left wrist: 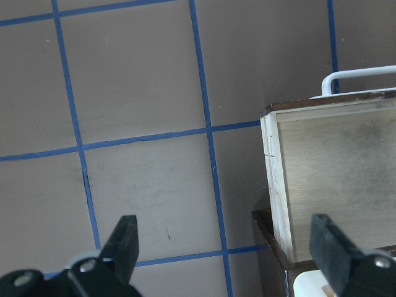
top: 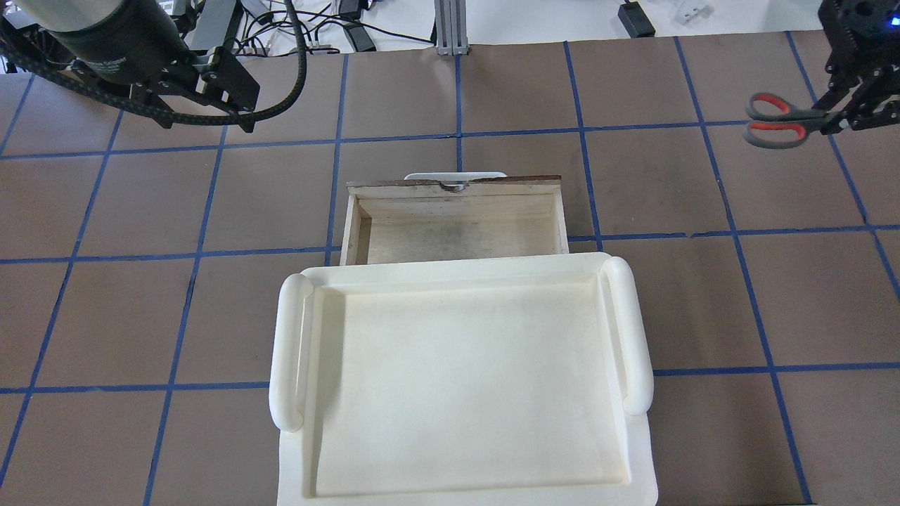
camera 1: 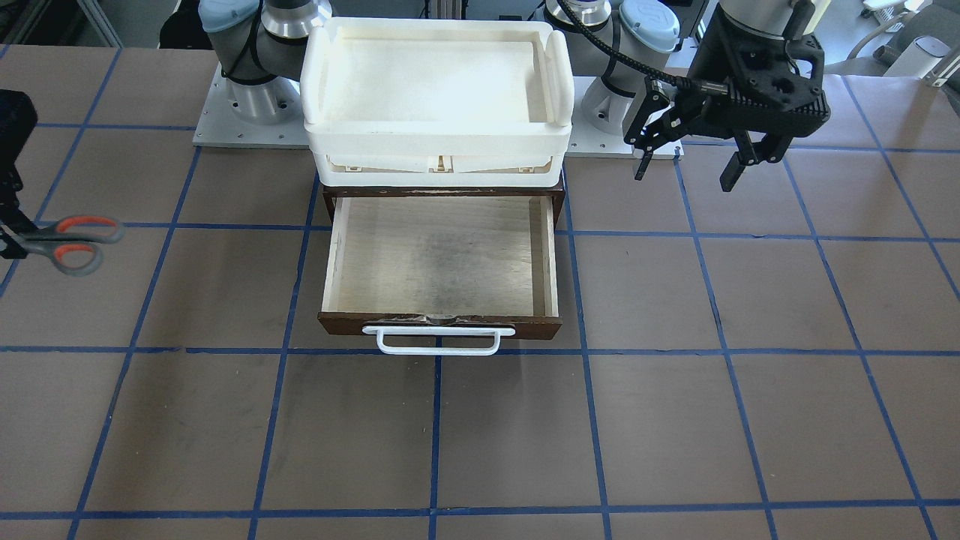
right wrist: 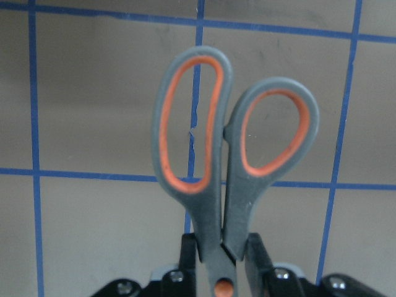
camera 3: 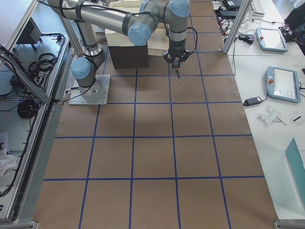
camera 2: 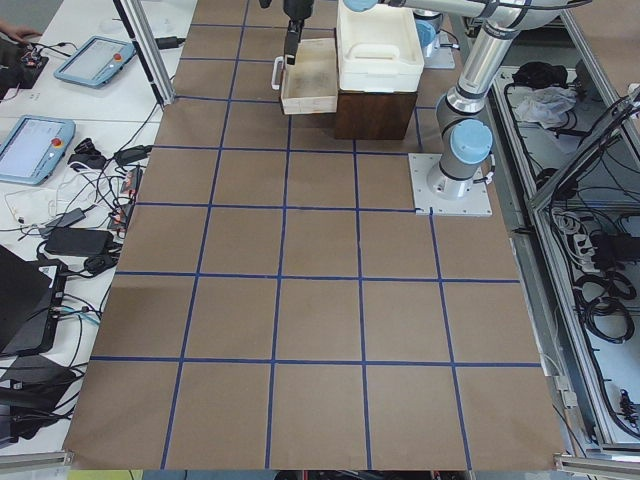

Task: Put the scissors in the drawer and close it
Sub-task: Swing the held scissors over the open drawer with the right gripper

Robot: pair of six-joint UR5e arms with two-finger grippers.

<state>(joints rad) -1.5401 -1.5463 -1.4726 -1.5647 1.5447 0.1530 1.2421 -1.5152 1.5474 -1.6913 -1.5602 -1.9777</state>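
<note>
The scissors have orange-and-grey loop handles, and my right gripper is shut on them near the pivot. They are held off to the robot's right of the drawer, handles pointing toward it; the overhead view shows the scissors at the far right. The drawer is pulled open, and its pale plywood floor holds nothing. My left gripper hangs open above the table on the drawer's other side. In its wrist view the left gripper holds nothing, with the drawer's corner to the right.
A white plastic bin sits on the dark cabinet above the drawer and overhangs the drawer's rear. The white bar handle sticks out from the drawer front. Brown table paper with blue tape lines surrounds it.
</note>
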